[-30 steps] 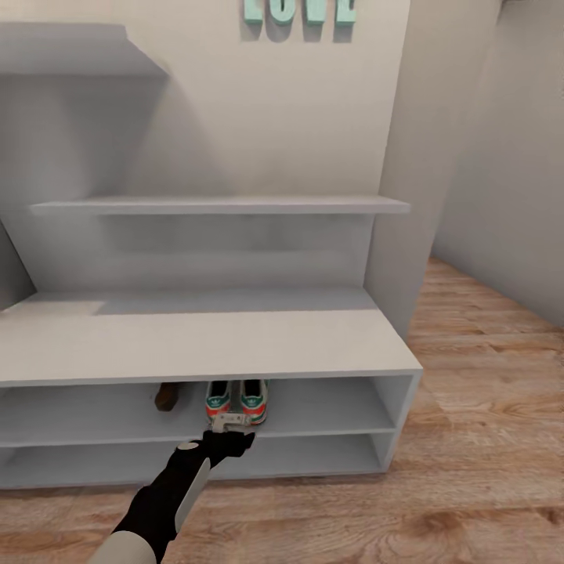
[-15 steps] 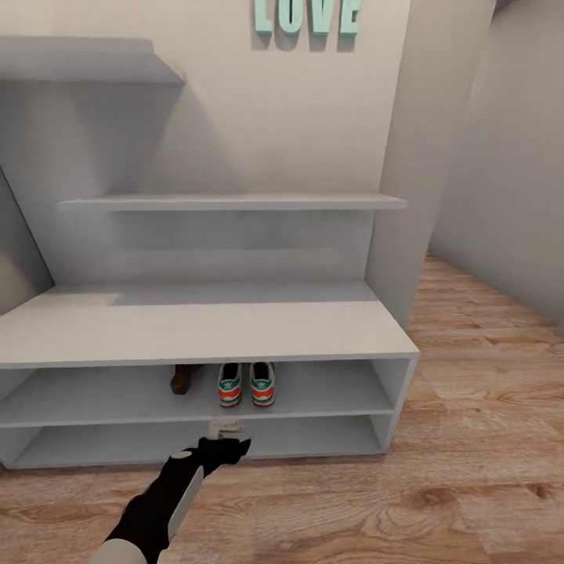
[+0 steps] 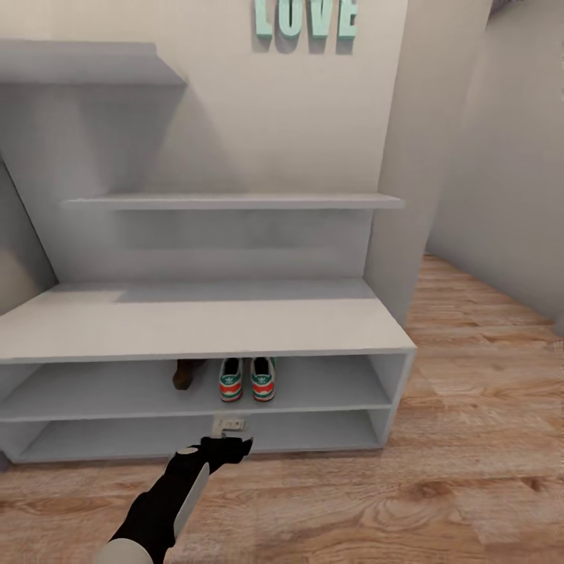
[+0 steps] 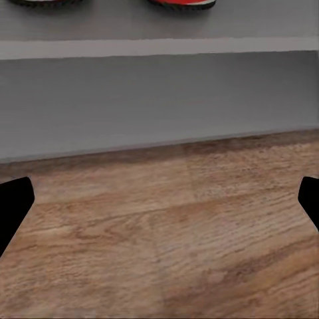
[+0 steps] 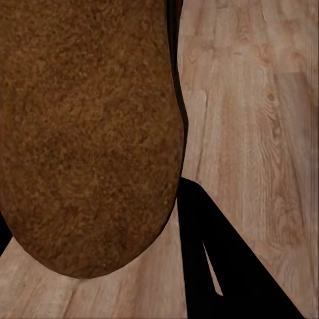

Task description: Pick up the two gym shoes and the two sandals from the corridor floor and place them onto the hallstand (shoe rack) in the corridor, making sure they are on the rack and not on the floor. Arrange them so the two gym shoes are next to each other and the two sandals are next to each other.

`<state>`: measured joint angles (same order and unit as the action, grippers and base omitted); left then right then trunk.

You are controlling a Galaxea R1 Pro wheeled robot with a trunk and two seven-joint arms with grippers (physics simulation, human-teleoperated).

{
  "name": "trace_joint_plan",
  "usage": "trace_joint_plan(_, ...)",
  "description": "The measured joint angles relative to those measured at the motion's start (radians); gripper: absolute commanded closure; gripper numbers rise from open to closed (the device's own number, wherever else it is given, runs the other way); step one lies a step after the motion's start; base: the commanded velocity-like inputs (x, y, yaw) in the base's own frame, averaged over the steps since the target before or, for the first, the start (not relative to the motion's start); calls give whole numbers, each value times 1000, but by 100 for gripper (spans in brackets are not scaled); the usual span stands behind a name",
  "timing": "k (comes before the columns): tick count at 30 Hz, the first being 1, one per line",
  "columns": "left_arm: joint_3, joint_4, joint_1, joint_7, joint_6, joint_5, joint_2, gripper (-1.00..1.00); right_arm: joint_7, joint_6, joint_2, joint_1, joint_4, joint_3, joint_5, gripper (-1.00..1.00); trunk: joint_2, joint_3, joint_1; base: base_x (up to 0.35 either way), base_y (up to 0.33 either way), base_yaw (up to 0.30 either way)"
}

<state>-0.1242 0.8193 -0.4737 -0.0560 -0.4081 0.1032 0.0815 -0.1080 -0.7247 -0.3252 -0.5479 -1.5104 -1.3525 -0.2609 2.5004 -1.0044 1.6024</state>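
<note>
On the hallstand [image 3: 196, 333], the upper of the 2 low shelves holds 1 dark brown sandal [image 3: 186, 373] at the left, and just beside it to the right the 2 gym shoes [image 3: 247, 379] stand side by side, heels facing out. Below them the left gripper [image 3: 229, 428] hangs in front of the lower shelf edge above the corridor floor [image 3: 470, 439]; in the left wrist view its fingers [image 4: 13, 206] sit spread wide with nothing between them. In the right wrist view the other sandal's [image 5: 86, 133] brown sole is right up against the camera over the floor planks; whether the right gripper grips it I cannot tell.
</note>
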Motion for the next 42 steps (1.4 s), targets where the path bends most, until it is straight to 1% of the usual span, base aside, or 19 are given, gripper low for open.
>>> trace_joint_plan(4,-1,0,0,22,0,0,0,-100,0,-1,0,0,-11,-23,-3,100,0,0,0,-336,9,0)
trace_joint_plan(7,-1,0,0,23,-1,0,0,-100,0,-1,0,0,-11,-39,-4,100,0,0,0,-327,95,0)
trace_joint_plan(8,-1,0,0,23,-1,0,0,-100,0,-1,0,0,-11,-39,17,100,0,0,0,-309,152,0)
trace_joint_plan(39,1,0,0,23,-1,1,0,-100,4,1,2,0,-10,-39,15,100,0,0,0,-281,224,0)
trace_joint_plan(42,2,0,0,22,-1,1,-1,-100,4,1,2,0,-9,-39,16,100,0,0,0,-156,276,0)
